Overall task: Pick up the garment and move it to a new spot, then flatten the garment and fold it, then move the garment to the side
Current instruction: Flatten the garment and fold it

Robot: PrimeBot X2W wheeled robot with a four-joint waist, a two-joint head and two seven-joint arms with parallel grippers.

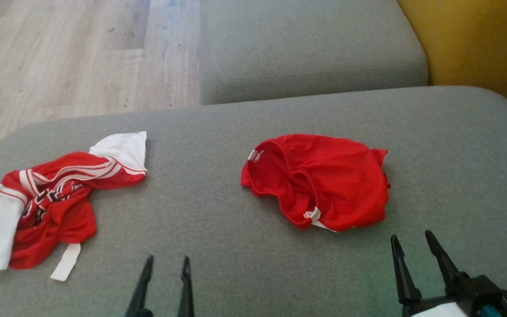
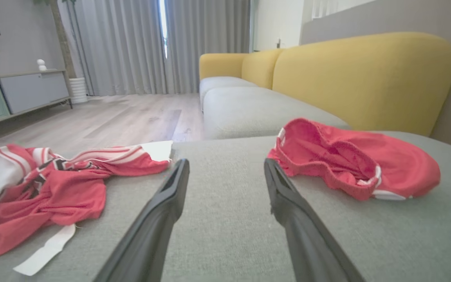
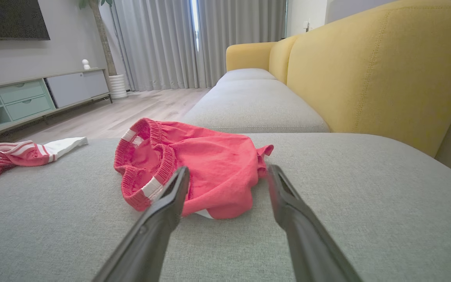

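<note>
The red shorts (image 1: 324,180) lie crumpled in a heap near the middle of the grey sofa seat (image 1: 218,220), with the elastic waistband gaping open toward the robot's left and a white trim showing at the near edge. In the right wrist view the red shorts (image 3: 210,164) sit straight ahead of the right gripper (image 3: 228,167), and the heap spans most of the gap between its two fingers. From the head view the right gripper (image 1: 411,235) stands just short of the shorts' near right corner. A strip of bare cushion lies between the tips and the cloth, so nothing touches. Its fingers are spread apart and hold nothing.

The left gripper (image 1: 167,258) is low in the head view, well to the left of the shorts, fingers also apart and empty. In the left wrist view the left gripper (image 2: 226,161) points over bare cushion, with the red shorts (image 2: 366,160) off to the right of its right finger.

Farther left a red and white jersey (image 1: 55,202) lies bunched near the seat's edge, with a white strip (image 1: 65,262) at its near side. Beyond the seat are a second grey cushion (image 1: 310,44), the yellow backrest (image 1: 478,44) on the right and a wooden floor (image 1: 60,57).
</note>
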